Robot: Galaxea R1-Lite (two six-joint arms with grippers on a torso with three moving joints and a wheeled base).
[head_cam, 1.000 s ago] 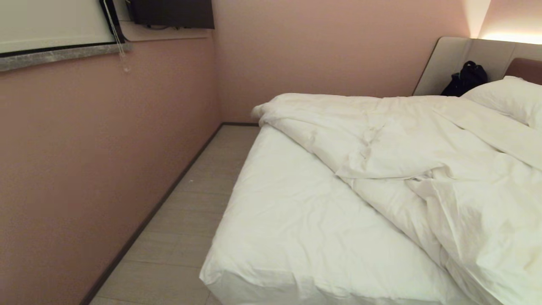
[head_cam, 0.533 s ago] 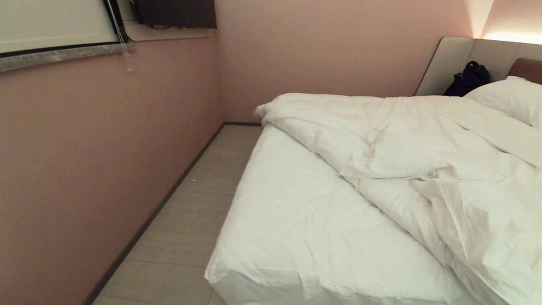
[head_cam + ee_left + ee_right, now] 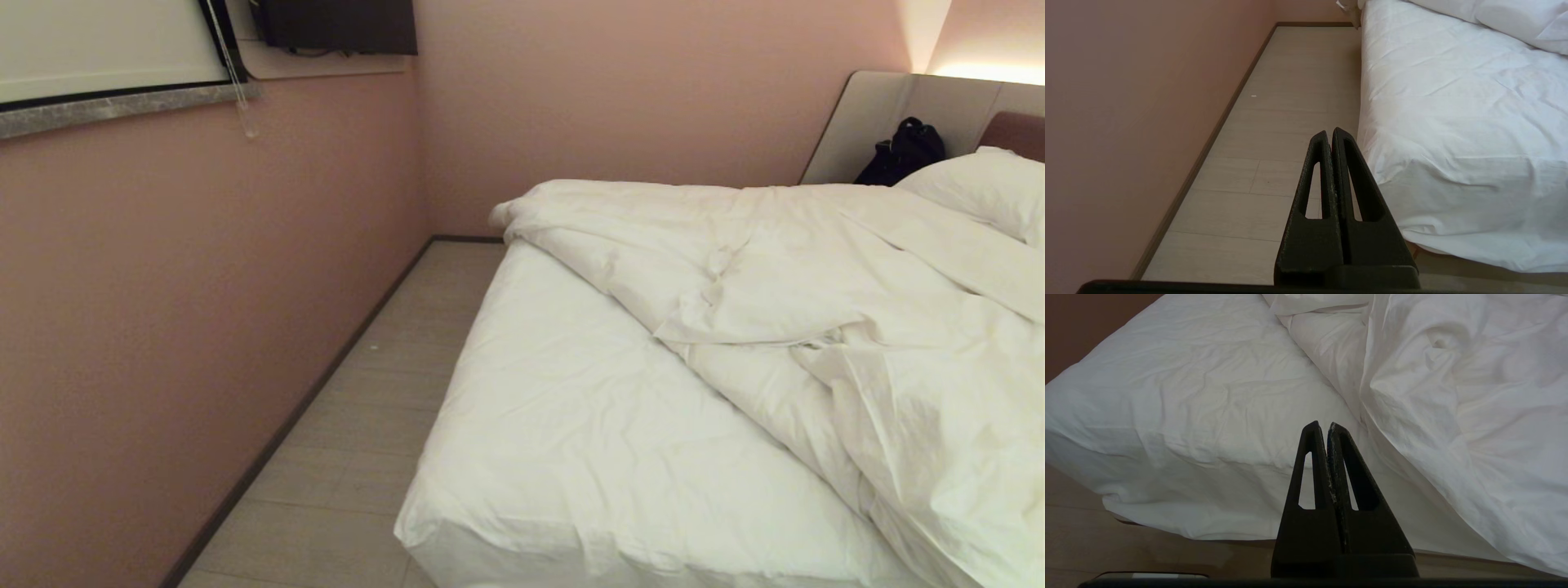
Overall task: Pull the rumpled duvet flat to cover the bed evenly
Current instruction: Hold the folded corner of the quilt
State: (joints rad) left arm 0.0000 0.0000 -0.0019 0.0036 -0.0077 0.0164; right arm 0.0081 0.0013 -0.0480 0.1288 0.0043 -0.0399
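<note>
- Bed [image 3: 571, 441]: fills the right and lower part of the head view, with a strip of floor [image 3: 359, 441] between it and the pink wall [image 3: 163, 327]. The near left part of the mattress is bare fitted sheet, so coverage is plainly uneven.
- Duvet [image 3: 816, 286]: bunched in a diagonal heap, running from the far left edge of the mattress toward the near right. Its folded edge crosses the sheet on a slant. Judged: this edge must be drawn toward the bare near-left corner to even things out. Task not yet started.
- Pillow [image 3: 988, 188]: at the head end, far right, partly overlapped by the duvet. A black bag [image 3: 902, 151] sits beside it against the beige surround panel.
- Right gripper [image 3: 1327, 425]: clenched, holding nothing, low at the foot of the bed. It points at the sheet just beside the duvet's edge, so it seems the better placed for a first grasp.
- Left gripper [image 3: 1329, 131]: clenched, empty, low beside the near bed corner, aimed along the floor strip. Judged parked.
- Neither arm shows in the head view.
</note>
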